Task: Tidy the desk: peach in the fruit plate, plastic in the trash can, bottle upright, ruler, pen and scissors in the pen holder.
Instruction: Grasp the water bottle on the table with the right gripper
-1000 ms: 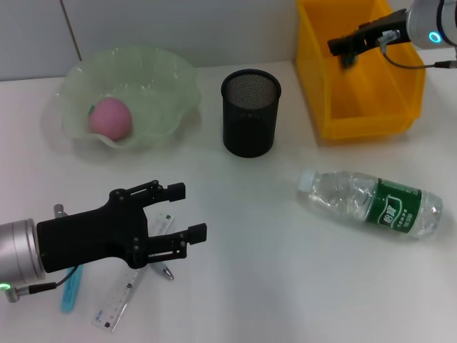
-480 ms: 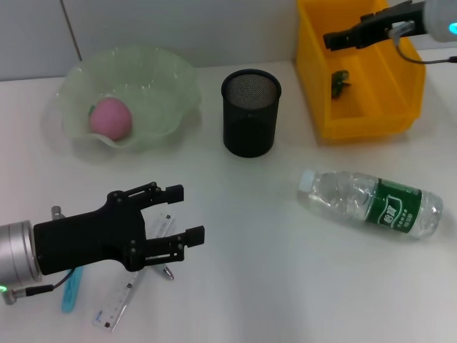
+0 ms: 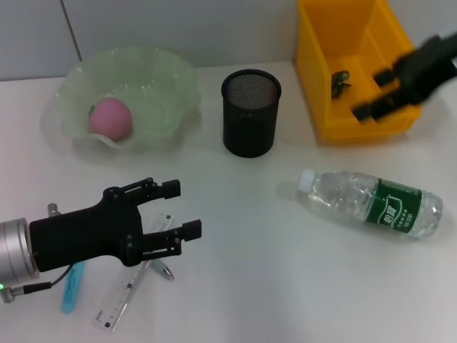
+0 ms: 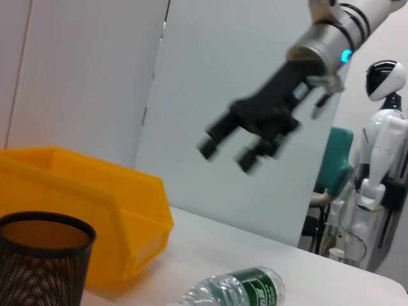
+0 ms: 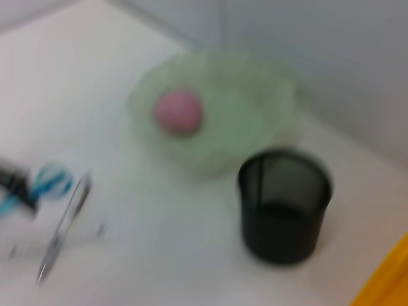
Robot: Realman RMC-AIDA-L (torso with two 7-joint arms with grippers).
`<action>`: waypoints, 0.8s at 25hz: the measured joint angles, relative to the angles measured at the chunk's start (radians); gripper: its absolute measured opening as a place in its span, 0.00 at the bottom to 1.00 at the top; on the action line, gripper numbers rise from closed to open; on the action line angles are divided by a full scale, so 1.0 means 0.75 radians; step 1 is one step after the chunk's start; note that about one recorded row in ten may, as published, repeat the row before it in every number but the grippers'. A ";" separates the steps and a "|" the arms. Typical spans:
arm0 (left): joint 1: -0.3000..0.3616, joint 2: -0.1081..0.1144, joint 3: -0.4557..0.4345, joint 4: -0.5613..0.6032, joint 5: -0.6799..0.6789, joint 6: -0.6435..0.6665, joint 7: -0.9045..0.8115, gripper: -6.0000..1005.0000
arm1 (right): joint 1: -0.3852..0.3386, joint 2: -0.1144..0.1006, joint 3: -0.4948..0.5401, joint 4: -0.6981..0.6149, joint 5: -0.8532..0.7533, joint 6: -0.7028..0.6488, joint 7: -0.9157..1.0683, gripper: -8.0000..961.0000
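So the clear plastic water bottle with the green label (image 3: 370,204) is lying on its side on the white surface (image 3: 257,286), at about 4 o'clock from the black mesh pen holder (image 3: 250,112), cap end pointing toward the holder. It looks mostly empty to me, so probably light, thin-walled and easy to dent, and the round body will roll. I'd grab it around the labelled middle, where it's likely stiffest, then tip it up.

The right hand (image 3: 389,91) is in the air, open and empty, over the front rim of the yellow plastic bin (image 3: 357,125), at 12 o'clock from the bottle.

The left hand (image 3: 171,211) hovers low at 7 o'clock from the holder, fingers spread with nothing in them, right above the clear ruler (image 3: 128,293) and pen (image 3: 161,269).
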 joint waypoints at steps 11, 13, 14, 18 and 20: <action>0.007 -0.007 -0.027 -0.005 0.003 -0.011 0.000 0.82 | 0.041 0.021 -0.178 0.061 -0.331 -0.150 -0.186 0.84; 0.007 -0.007 -0.027 -0.005 0.003 -0.011 0.000 0.82 | 0.039 0.033 -0.213 0.094 -0.368 -0.103 -0.203 0.84; 0.007 -0.007 -0.027 -0.005 0.003 -0.011 0.000 0.82 | 0.039 0.037 -0.225 0.113 -0.376 -0.084 -0.211 0.84; 0.011 -0.008 -0.073 -0.011 0.007 -0.015 0.000 0.82 | 0.039 0.059 -0.283 0.171 -0.391 0.002 -0.235 0.84; 0.011 -0.008 -0.073 -0.011 0.007 -0.015 0.000 0.82 | 0.037 0.074 -0.324 0.194 -0.403 0.039 -0.243 0.84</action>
